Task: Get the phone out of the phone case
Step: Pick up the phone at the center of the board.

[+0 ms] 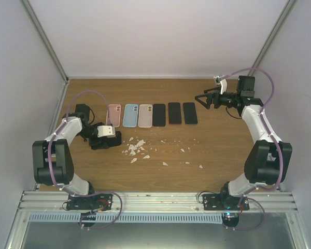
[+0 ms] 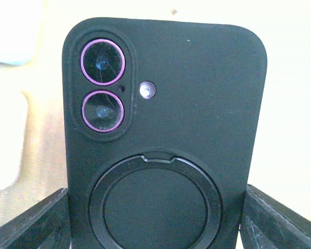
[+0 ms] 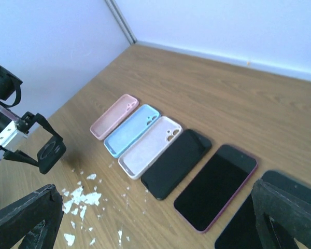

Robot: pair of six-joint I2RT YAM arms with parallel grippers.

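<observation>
A brown wooden bench (image 1: pixel 223 150) carries a row of six things lying flat, side by side: a pink case (image 1: pixel 114 115), a blue case (image 1: pixel 130 115), a pale case (image 1: pixel 145 115), then a black phone (image 1: pixel 159 114), a red-edged phone (image 1: pixel 174 113) and a dark phone (image 1: pixel 190 113). White flakes (image 1: pixel 135 149) lie scattered in front of the cases.

— What sort of place is this?
— A robot lab, a closed test cell. Bare white walls (image 1: pixel 160 36) box in one wooden table (image 1: pixel 223 150), and metal posts (image 1: pixel 45 39) run up the corners.
— And the rig?
— The left arm (image 1: pixel 54 155) and the right arm (image 1: pixel 264 155) are bolted to an aluminium rail (image 1: pixel 160 199) at the near edge, with cables (image 1: pixel 88 92) looping along them.
— What lies on the wood?
— Cases (image 1: pixel 130 115) and phones (image 1: pixel 174 113) in one neat row, like samples, with white scraps (image 1: pixel 136 149) strewn near them.
</observation>
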